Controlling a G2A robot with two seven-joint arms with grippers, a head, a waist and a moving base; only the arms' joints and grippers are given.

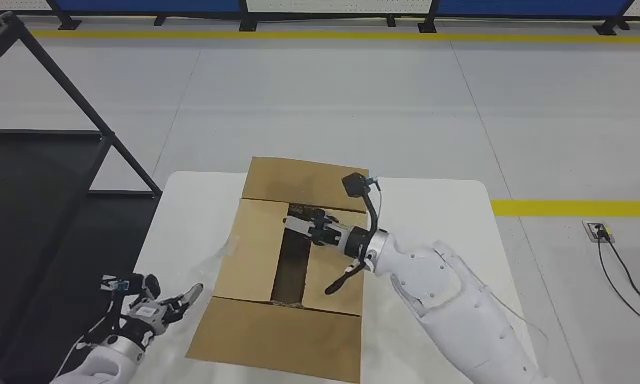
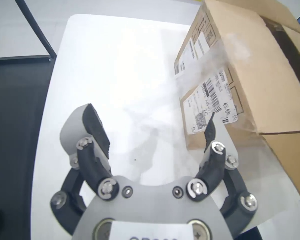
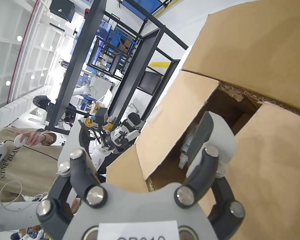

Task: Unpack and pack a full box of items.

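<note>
A brown cardboard box [image 1: 250, 254] stands in the middle of the white table [image 1: 200, 214] with its top flaps spread open. My right gripper [image 1: 302, 226] hovers over the dark opening. In the right wrist view it [image 3: 143, 126] is open and straddles an inner flap [image 3: 177, 111], with one finger [image 3: 205, 136] down in the gap. A white bottle-like item [image 3: 186, 151] lies inside. My left gripper [image 1: 170, 299] is open and empty, low over the table's near left part. From its wrist it [image 2: 152, 121] sits beside the box's labelled side [image 2: 207, 96].
A black metal frame [image 1: 60, 114] stands off the table's left side. Bare table [image 2: 110, 76] stretches between the box and the left edge. The near outer flap [image 1: 280, 334] hangs out toward the table's front.
</note>
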